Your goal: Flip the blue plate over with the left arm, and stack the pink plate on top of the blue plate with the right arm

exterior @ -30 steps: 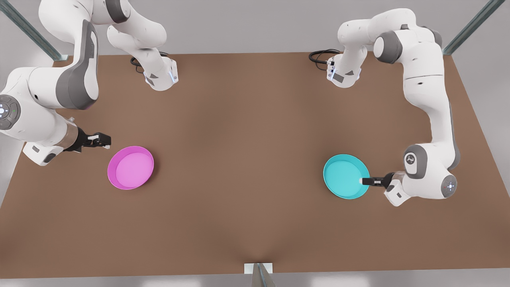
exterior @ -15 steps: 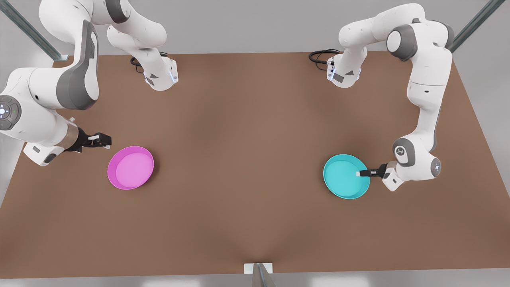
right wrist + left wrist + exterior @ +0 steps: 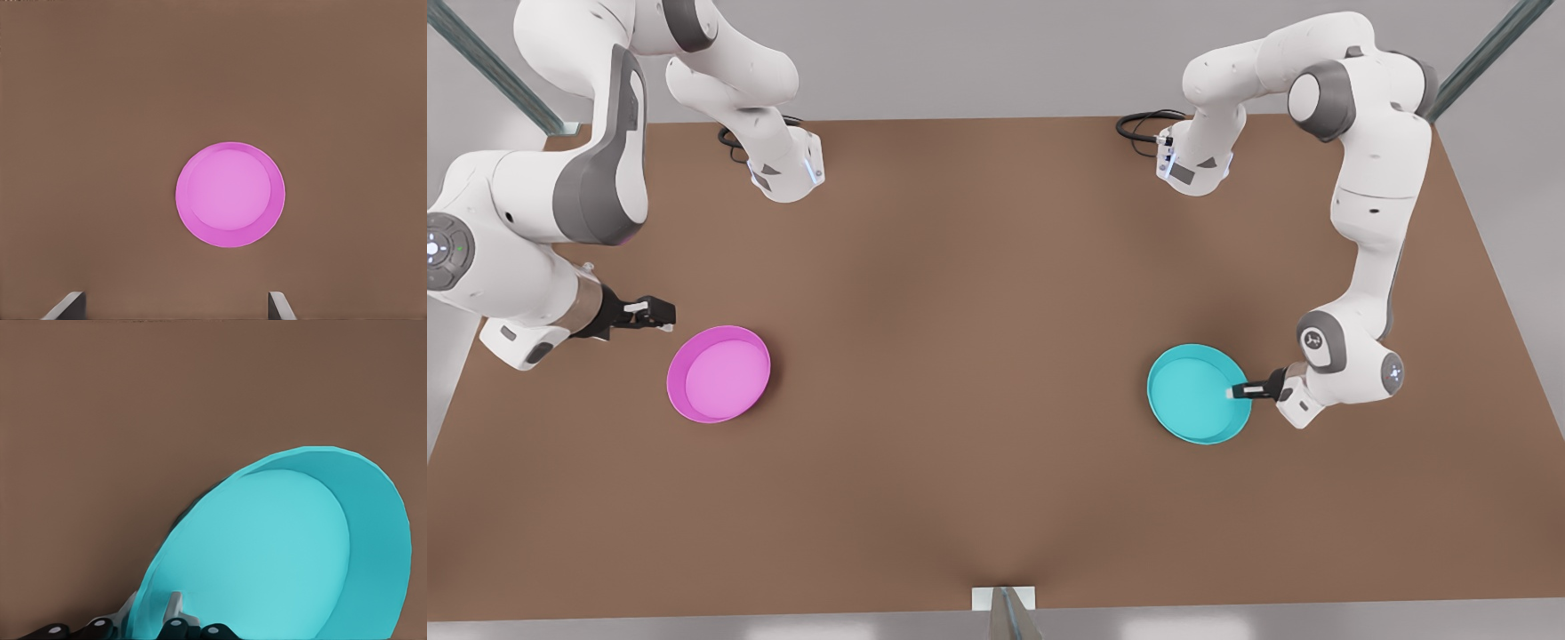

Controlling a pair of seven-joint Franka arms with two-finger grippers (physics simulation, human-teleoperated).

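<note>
The blue plate (image 3: 1193, 393) lies open side up on the table at the front view's right. My left gripper (image 3: 1238, 391) reaches in from that side and is shut on the plate's rim. In the left wrist view the blue plate (image 3: 267, 553) has one finger inside the rim and one outside, with the left gripper (image 3: 151, 612) straddling it. The pink plate (image 3: 719, 373) lies open side up at the front view's left. My right gripper (image 3: 655, 313) hovers just beyond its far-left edge, open, as the wide-set tips of the right gripper (image 3: 175, 305) over the pink plate (image 3: 230, 194) show.
The brown table (image 3: 978, 356) stretches bare between the two plates. Both arm bases (image 3: 787, 169) and a black cable coil (image 3: 1143, 124) sit at the far edge. A metal bracket (image 3: 1003, 600) marks the near edge's middle.
The left arm has dropped lower and folded in, bringing its gripper onto the blue plate's rim. The right arm and the pink plate have not moved.
</note>
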